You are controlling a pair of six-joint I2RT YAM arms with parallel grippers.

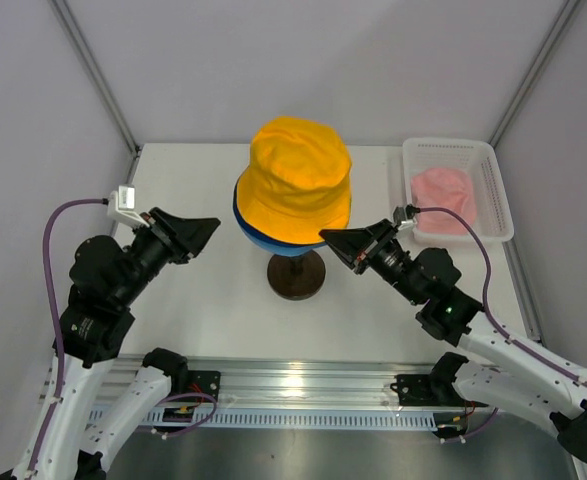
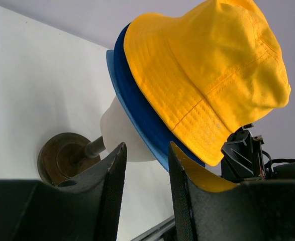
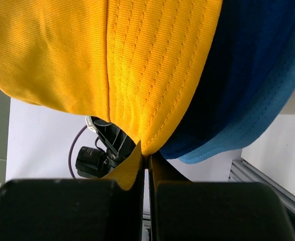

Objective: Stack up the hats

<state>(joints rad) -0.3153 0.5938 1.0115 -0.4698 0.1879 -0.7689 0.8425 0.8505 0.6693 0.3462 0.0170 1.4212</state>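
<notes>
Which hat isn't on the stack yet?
The pink hat, lying in the basket at right; the yellow hat, navy hat and light blue hat already sit on the mannequin head.

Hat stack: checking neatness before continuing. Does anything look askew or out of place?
The yellow hat sits off-centre: blue brims show only toward the left arm and near edge. The right claw pinches its brim. The pink hat lies apart in the basket.

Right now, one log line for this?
yellow hat atop navy hat, light blue hat | pink hat in basket | right gripper shut on yellow hat | left gripper open
</notes>
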